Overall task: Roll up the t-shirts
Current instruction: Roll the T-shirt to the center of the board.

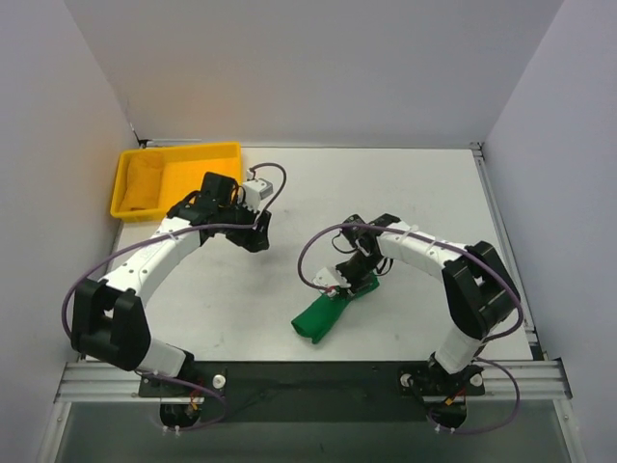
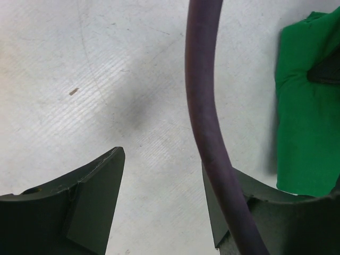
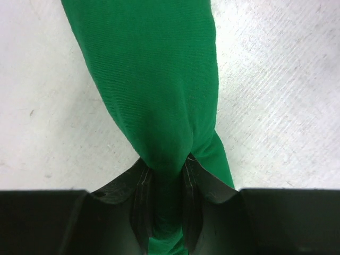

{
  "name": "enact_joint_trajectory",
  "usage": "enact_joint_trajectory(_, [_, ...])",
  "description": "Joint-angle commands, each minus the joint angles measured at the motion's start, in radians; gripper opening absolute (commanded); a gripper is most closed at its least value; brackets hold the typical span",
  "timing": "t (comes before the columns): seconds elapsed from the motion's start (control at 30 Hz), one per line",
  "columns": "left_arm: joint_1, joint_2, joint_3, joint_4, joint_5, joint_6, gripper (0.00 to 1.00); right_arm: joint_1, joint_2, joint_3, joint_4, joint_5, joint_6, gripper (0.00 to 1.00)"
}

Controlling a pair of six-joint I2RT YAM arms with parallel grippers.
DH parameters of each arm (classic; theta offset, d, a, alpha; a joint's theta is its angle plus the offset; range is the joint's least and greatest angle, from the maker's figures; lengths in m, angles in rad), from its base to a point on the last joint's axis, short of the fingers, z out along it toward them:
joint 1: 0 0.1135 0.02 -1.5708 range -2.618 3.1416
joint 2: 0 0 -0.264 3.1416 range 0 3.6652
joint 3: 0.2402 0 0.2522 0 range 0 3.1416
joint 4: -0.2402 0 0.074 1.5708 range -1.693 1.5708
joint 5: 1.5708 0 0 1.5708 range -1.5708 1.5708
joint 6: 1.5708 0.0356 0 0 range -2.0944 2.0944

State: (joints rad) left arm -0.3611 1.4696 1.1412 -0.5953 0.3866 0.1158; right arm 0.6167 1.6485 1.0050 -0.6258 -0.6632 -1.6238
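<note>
- Right gripper (image 3: 164, 178) sits nearest the lens in its wrist view, its 2 jaws clamped on the bunched middle of the green t-shirt (image 3: 154, 79).
- From above, the t-shirt lies as a loose, narrow bundle on the table (image 1: 415, 183), right of centre and toward the near edge, with its middle in the right gripper.
- Left gripper (image 2: 162, 162) hovers over bare table with its jaws apart and nothing between them, near the yellow tray (image 1: 178, 149) and apart from the shirt.
- Purple cable (image 2: 204, 106) crosses the left wrist view in front of 1 finger.
- Risk: only the middle is pinched, so a lift or pull would likely let the free ends sag and the roll loosen.
- Risk: the pinch takes a gathered bunch, and soft fabric could slip out under a quick move.
- Risk: nothing pins the bundle on the left side, so dragging could slide it along the table instead of tightening it.
</note>
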Motion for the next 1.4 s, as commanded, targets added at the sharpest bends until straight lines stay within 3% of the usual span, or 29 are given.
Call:
enact_joint_trajectory(0.0, [0.016,-0.075,0.005,0.104,-0.236,0.048,0.69,0.008,0.103,0.148,-0.284,0.019,0.099,0.04])
enact_joint_trajectory(0.17, [0.051,-0.115,-0.023,0.078,-0.128,0.044,0.67,0.018,0.233,0.279,-0.370,0.040,0.174,0.04])
enact_joint_trajectory(0.2, [0.057,-0.114,-0.031,0.060,0.017,0.024,0.67,0.018,0.246,0.297,-0.379,0.043,0.185,0.04])
enact_joint_trajectory(0.27, [0.068,-0.103,-0.073,0.035,0.143,-0.080,0.67,0.020,0.261,0.316,-0.388,0.048,0.186,0.04])
enact_joint_trajectory(0.3, [0.068,-0.094,-0.092,0.040,0.308,-0.111,0.68,0.020,0.263,0.314,-0.388,0.050,0.185,0.04])
enact_joint_trajectory(0.37, [0.056,-0.062,-0.159,0.081,0.415,-0.240,0.78,0.020,0.255,0.302,-0.385,0.051,0.177,0.04])
enact_joint_trajectory(0.4, [0.047,-0.057,-0.190,0.159,0.469,-0.278,0.93,0.021,0.252,0.297,-0.384,0.053,0.183,0.04])
enact_joint_trajectory(0.43, [0.036,-0.058,-0.227,0.210,0.491,-0.325,0.97,0.023,0.252,0.293,-0.381,0.060,0.188,0.04])
enact_joint_trajectory(0.6, [-0.094,-0.074,-0.375,0.519,0.417,-0.421,0.97,0.023,0.238,0.270,-0.350,0.070,0.211,0.04])
enact_joint_trajectory(0.73, [-0.140,-0.038,-0.480,0.811,0.402,-0.596,0.97,0.025,0.218,0.244,-0.310,0.070,0.249,0.04])
enact_joint_trajectory(0.93, [-0.251,-0.002,-0.560,0.939,0.324,-0.457,0.97,0.021,0.218,0.244,-0.298,0.070,0.289,0.04])
enact_joint_trajectory(1.07, [-0.263,0.008,-0.646,1.143,0.244,-0.501,0.97,0.015,0.231,0.251,-0.295,0.068,0.344,0.04])
enact_joint_trajectory(1.2, [-0.262,-0.038,-0.710,1.169,0.210,-0.406,0.97,-0.006,0.241,0.242,-0.290,0.054,0.367,0.04])
enact_joint_trajectory(1.37, [-0.265,0.009,-0.706,1.270,0.282,-0.427,0.97,-0.012,0.243,0.225,-0.262,0.059,0.395,0.04])
